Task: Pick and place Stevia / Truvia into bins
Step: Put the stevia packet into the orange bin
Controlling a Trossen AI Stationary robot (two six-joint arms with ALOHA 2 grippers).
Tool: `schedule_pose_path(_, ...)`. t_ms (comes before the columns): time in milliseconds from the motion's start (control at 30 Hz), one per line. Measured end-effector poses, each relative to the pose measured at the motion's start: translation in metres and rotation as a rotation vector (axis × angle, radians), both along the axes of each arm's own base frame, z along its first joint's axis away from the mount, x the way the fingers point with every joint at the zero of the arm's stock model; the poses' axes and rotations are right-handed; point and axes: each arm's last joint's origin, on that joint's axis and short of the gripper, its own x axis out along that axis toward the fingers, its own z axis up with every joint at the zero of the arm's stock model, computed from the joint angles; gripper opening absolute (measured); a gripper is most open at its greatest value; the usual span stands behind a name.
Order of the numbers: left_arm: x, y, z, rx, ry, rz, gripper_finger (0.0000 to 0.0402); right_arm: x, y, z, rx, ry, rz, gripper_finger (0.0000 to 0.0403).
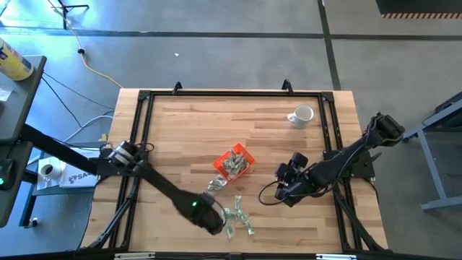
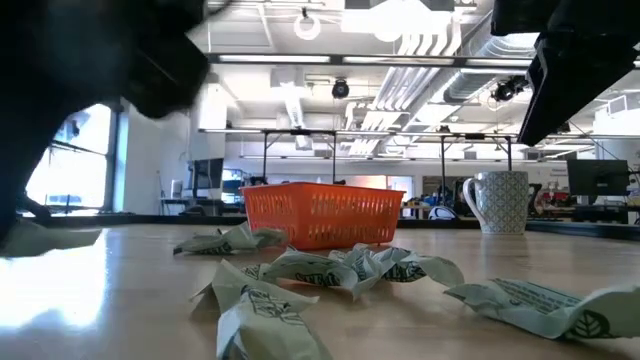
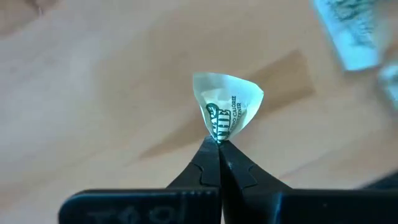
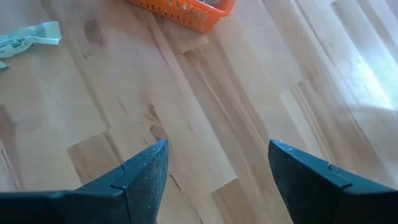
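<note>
Left end effector (image 3: 219, 142) pinches a Stevia sachet (image 3: 227, 111); next, carry it to the orange tray (image 1: 242, 153) ahead. Right end effector (image 4: 217, 163) waits released.

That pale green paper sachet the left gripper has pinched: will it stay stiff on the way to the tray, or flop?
Probably floppy: the pale green paper sachet curls above the left gripper, whose fingers are shut on one edge. It looks light, so it might swing or slip.

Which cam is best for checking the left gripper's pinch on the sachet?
Left wrist view: left gripper shut on a crumpled sachet. High view shows only the arm over loose sachets; low view a dark blur; right wrist view misses it.
</note>
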Motion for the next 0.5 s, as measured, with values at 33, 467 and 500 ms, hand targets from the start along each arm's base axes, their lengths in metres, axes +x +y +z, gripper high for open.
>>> schedule_pose_path(33, -0.001, -0.002, 0.004, -0.004, -0.023, 0.02, 0.0022, 0.0, 0.0, 0.0, -0.003, -0.003, -0.001, 0.0266)
schedule_pose_path(467, 0.042, 0.135, 0.068, 0.258, -0.32, 0.101, 0.0042, -0.012, -0.014, 0.019, -0.038, -0.023, 0.001, 0.0266)
schedule_pose_path(500, 0.048, 0.149, 0.065, 0.246, -0.318, 0.099, 0.0047, -0.014, -0.016, 0.022, -0.048, -0.024, -0.006, 0.0266)
